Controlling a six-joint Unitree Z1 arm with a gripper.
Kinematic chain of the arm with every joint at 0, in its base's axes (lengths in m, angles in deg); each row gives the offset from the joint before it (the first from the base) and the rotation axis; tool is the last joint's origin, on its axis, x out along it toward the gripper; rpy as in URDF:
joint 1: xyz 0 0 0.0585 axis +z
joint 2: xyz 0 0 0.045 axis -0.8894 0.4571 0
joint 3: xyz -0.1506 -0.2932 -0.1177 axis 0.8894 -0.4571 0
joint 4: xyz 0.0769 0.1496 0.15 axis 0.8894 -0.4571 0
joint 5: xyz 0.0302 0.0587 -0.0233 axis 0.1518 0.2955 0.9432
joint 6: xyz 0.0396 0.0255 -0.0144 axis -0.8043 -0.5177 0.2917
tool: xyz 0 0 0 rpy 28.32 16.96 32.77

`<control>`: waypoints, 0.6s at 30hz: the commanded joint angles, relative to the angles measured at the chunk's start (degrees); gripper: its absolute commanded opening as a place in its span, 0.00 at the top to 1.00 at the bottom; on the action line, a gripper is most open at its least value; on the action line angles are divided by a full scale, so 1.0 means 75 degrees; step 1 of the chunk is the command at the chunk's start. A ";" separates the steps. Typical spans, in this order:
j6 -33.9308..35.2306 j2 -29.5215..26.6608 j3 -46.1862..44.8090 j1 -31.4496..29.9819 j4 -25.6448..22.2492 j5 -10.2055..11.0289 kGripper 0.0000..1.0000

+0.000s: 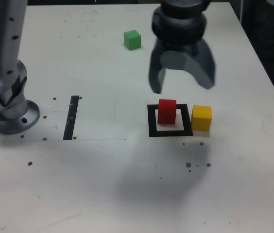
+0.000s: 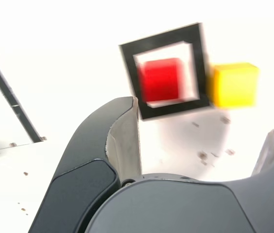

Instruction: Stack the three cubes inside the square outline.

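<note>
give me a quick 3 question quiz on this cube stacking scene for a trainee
1. True or false: the red cube already sits inside the square outline.
2. Which cube lies farthest from the outline? A) the yellow cube B) the green cube C) the red cube
3. Fill in: the gripper hangs above the table with its jaws ____ and nothing between them.

Key
1. True. It stands on the pale centre.
2. B. The green cube is far back on the table, while the yellow one is just outside the frame on the exterior view's right.
3. open.
</note>
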 commanded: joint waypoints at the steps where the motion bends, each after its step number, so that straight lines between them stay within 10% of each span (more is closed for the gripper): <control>1: -0.0135 0.0292 0.0298 -0.0081 -0.0067 0.0049 0.00; 18: -0.0715 0.1840 0.1115 -0.0101 0.0209 0.0217 0.02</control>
